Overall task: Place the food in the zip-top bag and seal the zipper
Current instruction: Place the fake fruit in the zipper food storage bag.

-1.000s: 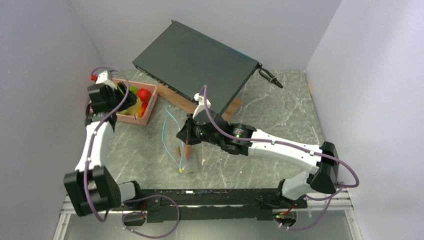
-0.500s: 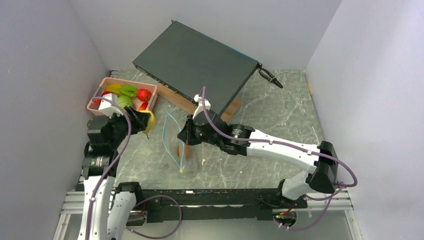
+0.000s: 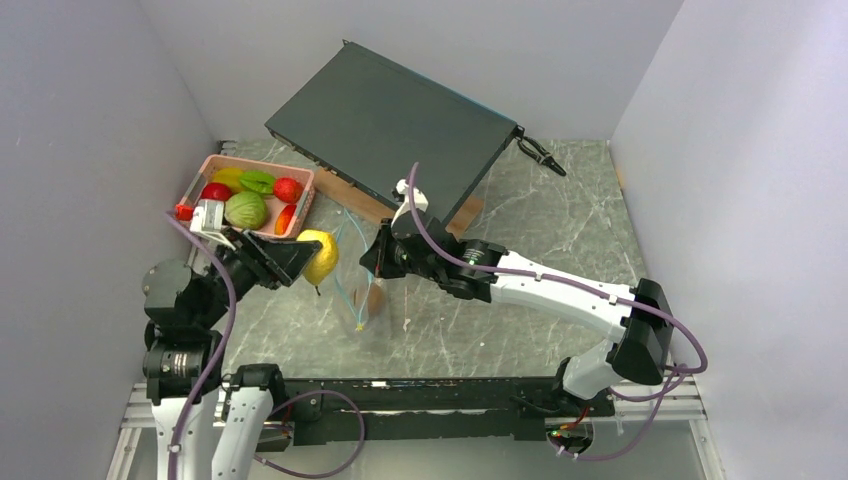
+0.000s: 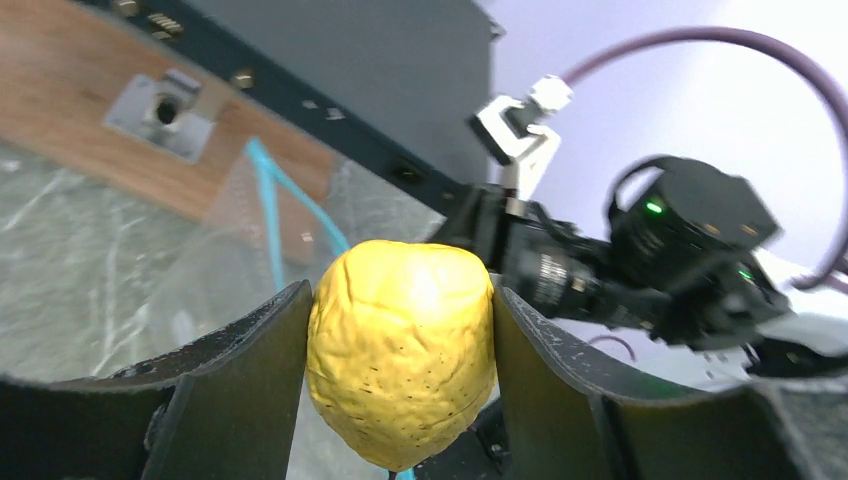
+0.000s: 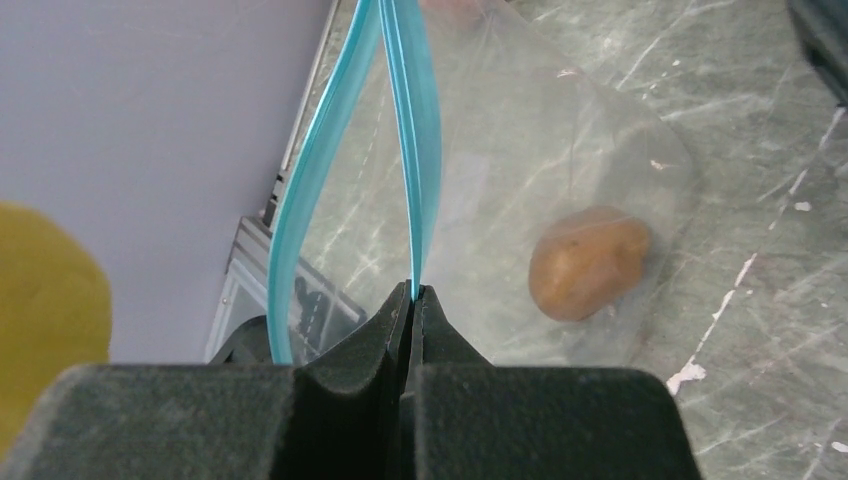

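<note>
The left fingers (image 3: 298, 262) are spread about as wide as a yellow toy fruit (image 4: 400, 365) and clamp it from both sides, its pitted skin pressed against each inner pad. It is held up off the bench (image 3: 540, 220), sticking out past the fingertips. Straight ahead of those fingertips, just beyond the fruit, stands the zip-top bag (image 5: 520, 150) with its mouth gaping.

The right fingers (image 5: 413, 305) are closed tight, with no gap between them, and they pinch one lip of the zipper (image 5: 415, 150), the teal strip along the bag's mouth. From the pinch that lip runs straight away from the fingertips. The other lip bows off to one side, so the mouth is open in a narrow loop. The clear, crinkled body of the bag spreads out beyond and to the other side of the fingertips, and a brown toy (image 5: 588, 262) already lies inside it, near the bottom. The yellow fruit shows as a blur at the edge of the right wrist view, on the side of the bowed lip, near the mouth but not in it.

Behind the left fingers, well apart from the bag, sits the pink basket (image 3: 305, 195) with more of the food in it: a round green piece (image 3: 245, 210), a red one (image 3: 288, 189) and others in yellow, green and orange. Past the right fingers a dark flat box (image 3: 395, 115) lies tilted, its near edge propped on a wooden block (image 3: 365, 208).
</note>
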Available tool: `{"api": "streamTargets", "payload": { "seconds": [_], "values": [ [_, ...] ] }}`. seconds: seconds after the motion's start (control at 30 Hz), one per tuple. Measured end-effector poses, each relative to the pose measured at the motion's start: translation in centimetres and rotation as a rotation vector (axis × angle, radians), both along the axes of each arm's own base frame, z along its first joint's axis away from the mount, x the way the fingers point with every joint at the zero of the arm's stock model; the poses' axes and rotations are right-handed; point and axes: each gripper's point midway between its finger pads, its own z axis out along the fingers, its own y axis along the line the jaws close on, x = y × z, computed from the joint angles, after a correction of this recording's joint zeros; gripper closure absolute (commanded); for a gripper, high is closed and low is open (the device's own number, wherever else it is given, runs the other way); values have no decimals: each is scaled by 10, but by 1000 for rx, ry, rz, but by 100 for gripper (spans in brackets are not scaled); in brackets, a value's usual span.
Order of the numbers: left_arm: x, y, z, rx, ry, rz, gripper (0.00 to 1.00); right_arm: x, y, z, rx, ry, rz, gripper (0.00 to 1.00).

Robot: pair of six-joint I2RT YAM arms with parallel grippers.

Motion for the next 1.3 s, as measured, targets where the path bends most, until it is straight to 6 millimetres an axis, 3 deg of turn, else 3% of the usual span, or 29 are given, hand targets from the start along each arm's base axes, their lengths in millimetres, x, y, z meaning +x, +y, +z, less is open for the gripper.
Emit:
{"api": "streamTargets", "payload": {
  "seconds": [0.13,0.23,0.57,0.7,1.0,1.17,1.23,1.3],
  "values": [
    [-18,-17,15,-52,-70,-118,93,-3,4,4,22,6,16,100],
    [-21,-25,17,-95,-99,-174,96,-5,7,7,42,14,31,100],
    [-3,-29,-3,-230,-96,-171,100,-11,15,14,93,35,58,100],
    [13,-33,-31,-270,-21,-165,100,-14,17,16,104,47,65,100],
    [19,-30,-45,-216,-80,-109,100,-12,15,16,110,54,49,100],
    [24,-23,-63,-152,-31,-52,100,-11,10,14,102,48,31,100],
    [25,-21,-70,-133,-1,-37,91,-10,8,13,99,48,26,100],
    [24,-20,-74,-119,24,-31,66,-10,8,13,98,49,27,100]
  ]
}}
